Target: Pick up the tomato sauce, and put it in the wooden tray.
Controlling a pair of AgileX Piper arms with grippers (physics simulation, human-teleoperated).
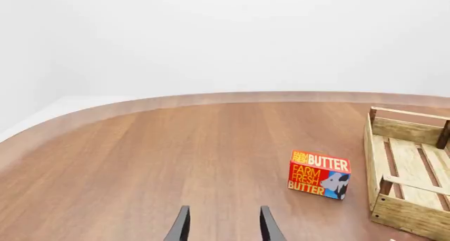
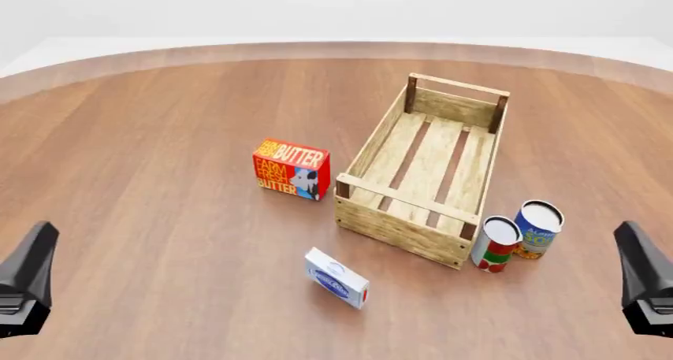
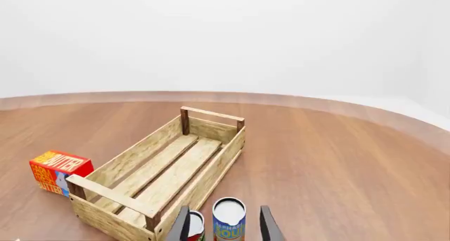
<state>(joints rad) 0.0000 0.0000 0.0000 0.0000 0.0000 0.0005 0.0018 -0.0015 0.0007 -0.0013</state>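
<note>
The tomato sauce is a small red-labelled can with a pale lid, standing upright on the table just off the near right corner of the wooden tray. The right wrist view shows the tomato sauce partly behind one finger, beside the wooden tray. The tray is an empty slatted crate lying at an angle. My right gripper is open, nearer than the can and to its right, apart from it. My left gripper is open at the near left, far from both. In its wrist view the left gripper holds nothing.
A blue-and-yellow can stands right next to the tomato sauce, on its right. A red butter box sits left of the tray. A small blue-and-white box lies nearer than the tray. The round table's edge curves along the back.
</note>
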